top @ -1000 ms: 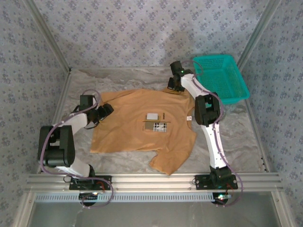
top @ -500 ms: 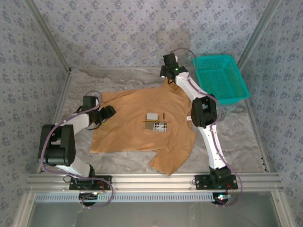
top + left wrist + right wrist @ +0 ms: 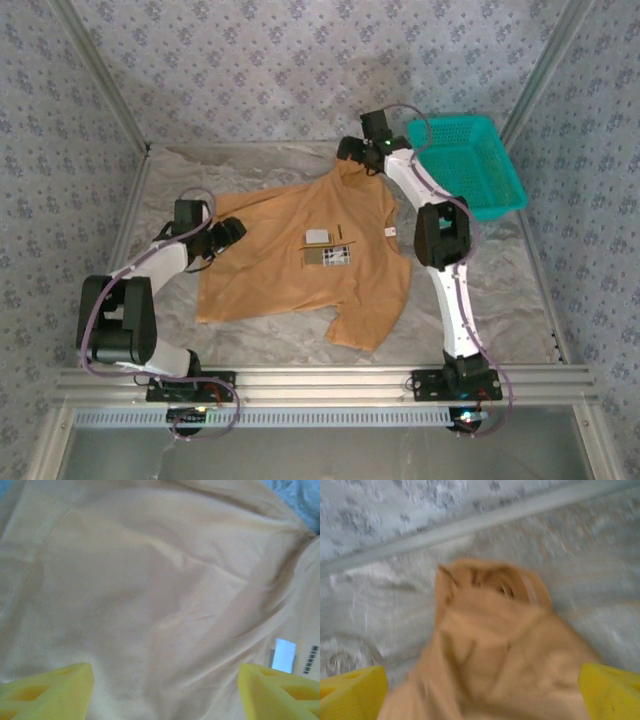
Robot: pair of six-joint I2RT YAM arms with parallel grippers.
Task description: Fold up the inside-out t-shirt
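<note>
Over the collar of the inside-out t-shirt (image 3: 290, 275), right tool (image 3: 480, 685) wide apart, empty; left tool (image 3: 165, 690) open, empty, over the shirt's left edge.

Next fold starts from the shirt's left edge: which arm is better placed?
Left. The left claw hovers open over the shirt at that edge. The right claw is open at the shirt's far bunched tip, near the basket.

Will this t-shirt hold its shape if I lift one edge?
Likely floppy: the t-shirt lies in soft creases, its far edge bunched up, so it should sag. Probably light and thin; a push may wrinkle it rather than slide it.
</note>
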